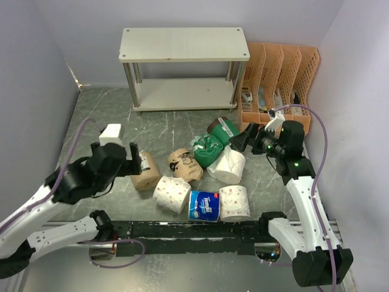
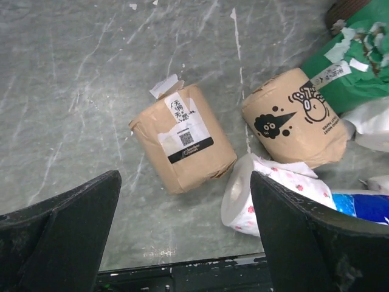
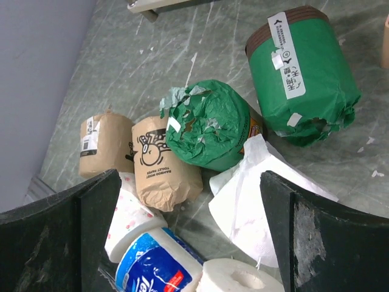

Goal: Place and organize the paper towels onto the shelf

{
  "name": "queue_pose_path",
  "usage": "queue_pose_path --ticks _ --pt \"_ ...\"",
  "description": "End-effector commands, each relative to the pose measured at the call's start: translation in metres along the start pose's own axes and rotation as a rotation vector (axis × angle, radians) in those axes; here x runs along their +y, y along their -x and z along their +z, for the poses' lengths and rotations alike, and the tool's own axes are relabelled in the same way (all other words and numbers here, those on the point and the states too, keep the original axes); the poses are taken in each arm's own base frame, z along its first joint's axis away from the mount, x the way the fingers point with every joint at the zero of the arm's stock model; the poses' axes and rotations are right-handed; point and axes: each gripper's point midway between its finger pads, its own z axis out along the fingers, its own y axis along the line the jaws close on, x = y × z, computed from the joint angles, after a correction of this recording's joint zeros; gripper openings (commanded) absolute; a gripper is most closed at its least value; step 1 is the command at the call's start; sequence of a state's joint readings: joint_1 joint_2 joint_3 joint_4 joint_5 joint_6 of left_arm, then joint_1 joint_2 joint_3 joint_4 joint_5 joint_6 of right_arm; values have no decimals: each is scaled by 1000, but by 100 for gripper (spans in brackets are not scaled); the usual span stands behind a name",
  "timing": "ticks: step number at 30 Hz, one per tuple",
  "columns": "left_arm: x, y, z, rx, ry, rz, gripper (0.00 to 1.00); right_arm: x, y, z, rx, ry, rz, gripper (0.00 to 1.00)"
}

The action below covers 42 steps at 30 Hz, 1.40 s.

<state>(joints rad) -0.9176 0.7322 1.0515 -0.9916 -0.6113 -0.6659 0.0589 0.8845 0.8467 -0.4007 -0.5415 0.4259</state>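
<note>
My left claw [image 2: 184, 179] hangs with its fingers [image 2: 67, 237] spread wide over the marbled table [image 2: 73, 91]. I see a brown roll [image 2: 182, 137] with a QR label lying on its side in the gap between them. Just right of it a second brown roll [image 2: 292, 118] with a cartoon print rests against a spotted white roll [image 2: 246, 198], with a green roll [image 2: 358, 73] top right and a blue roll [image 2: 364, 207] at the right edge.

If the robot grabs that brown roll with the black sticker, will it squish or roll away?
It would probably squish a little: the brown roll has a creased, soft-looking paper wrapper. It lies on its side on the smooth table, so a nudge could roll it. It is likely light for its size.
</note>
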Motion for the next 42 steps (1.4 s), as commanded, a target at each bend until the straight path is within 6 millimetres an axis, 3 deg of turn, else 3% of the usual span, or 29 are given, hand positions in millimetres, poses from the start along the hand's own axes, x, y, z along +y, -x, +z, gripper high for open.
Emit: queue_pose_path --ticks 1,4,8,12,15,18,20,24,26,31,42 --pt "-14 32 -2 0 42 30 99 1 7 4 -40 14 -13 100" --pt "-52 44 3 42 -90 156 99 -7 10 6 -63 -27 -4 100" --pt "-62 35 36 122 -105 199 99 -27 9 13 -58 -113 11 100" --pt "-32 9 80 251 -195 73 99 -40 -1 31 -39 -125 96 100" --pt "-16 6 94 256 -215 30 99 -33 -9 47 -12 -20 101 100" --pt "-9 2 104 262 -186 6 99 -23 -4 50 -75 70 46 97" --pt "-1 -2 109 259 -181 -29 99 -24 -5 52 -114 90 27 94" --pt "1 -9 111 224 -229 -69 99 -51 -15 65 -75 2 -18 92" --pt "-1 -2 105 200 -245 -57 99 -64 -20 70 -42 -43 -44 91" --pt "0 -5 106 192 -247 -64 99 -91 -33 72 -2 -150 -77 90" --pt "0 -12 113 225 -244 -66 99 -83 -85 78 76 -22 53 91"
